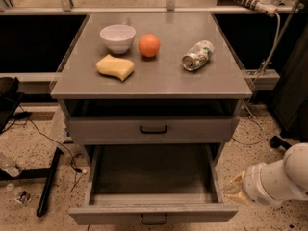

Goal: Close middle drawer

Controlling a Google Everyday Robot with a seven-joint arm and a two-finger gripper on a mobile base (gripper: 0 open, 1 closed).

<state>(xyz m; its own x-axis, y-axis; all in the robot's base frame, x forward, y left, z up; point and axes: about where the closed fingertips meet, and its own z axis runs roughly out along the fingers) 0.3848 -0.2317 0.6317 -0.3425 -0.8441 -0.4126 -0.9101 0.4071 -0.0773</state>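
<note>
The white arm (281,177) stretches in low from the right edge, forearm pointing left, with the yellowish tool (230,191) at its tip, near the view's lower right corner.

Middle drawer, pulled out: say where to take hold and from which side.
Take the small black handle centred on the flat front of the wide grey metal middle drawer, coming from the front. The gripper sits beside its right front corner.

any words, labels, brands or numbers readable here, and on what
None can be read.
can lying on the cabinet top: label too blurred to read.
bowl, orange, sponge: no markings visible.
gripper, low right beside the open middle drawer: no label visible.
</note>
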